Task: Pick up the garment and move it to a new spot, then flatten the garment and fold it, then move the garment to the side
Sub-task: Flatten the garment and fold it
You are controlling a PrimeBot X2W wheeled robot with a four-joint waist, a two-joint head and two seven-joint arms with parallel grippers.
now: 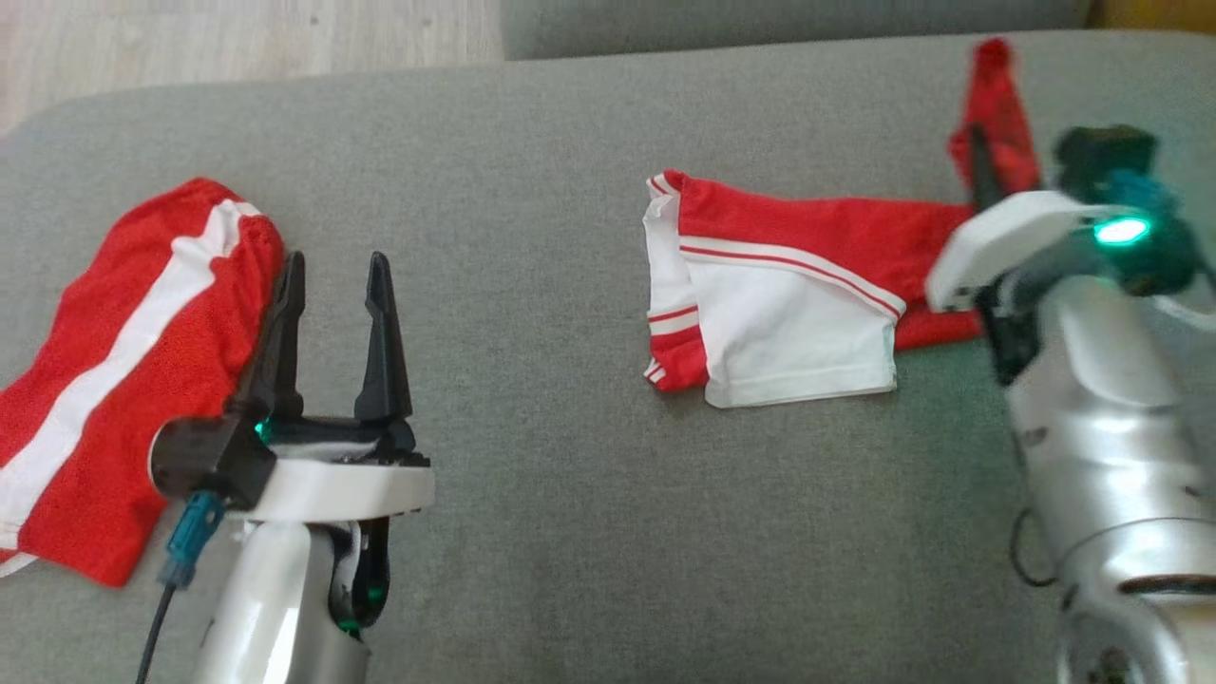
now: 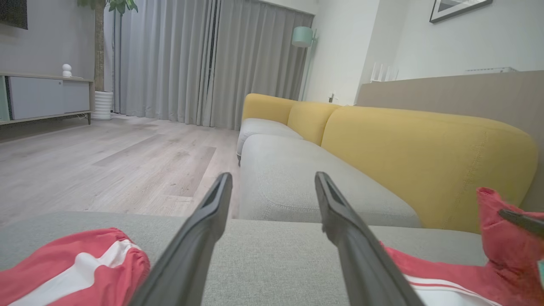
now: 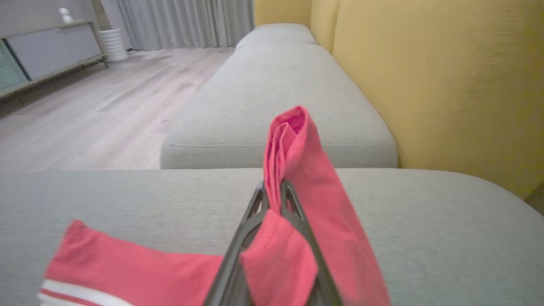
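Observation:
A red and white garment (image 1: 788,285) lies partly folded on the grey cushion (image 1: 570,494), right of centre. My right gripper (image 1: 980,157) is shut on the garment's red end (image 3: 293,170) and holds it lifted above the cushion; the red cloth drapes over both fingers (image 3: 259,212). My left gripper (image 1: 334,275) stands open over bare cushion at the lower left, its fingers (image 2: 204,221) empty and apart. It is far from the held garment (image 2: 501,250), which shows at the right edge of the left wrist view.
A second red garment with a white stripe (image 1: 123,370) lies bunched at the cushion's left edge, just left of my left gripper. Yellow backrests (image 2: 425,157) rise on the right, more grey seats (image 3: 276,97) extend ahead, and wooden floor (image 2: 106,165) lies beyond the cushion's edge.

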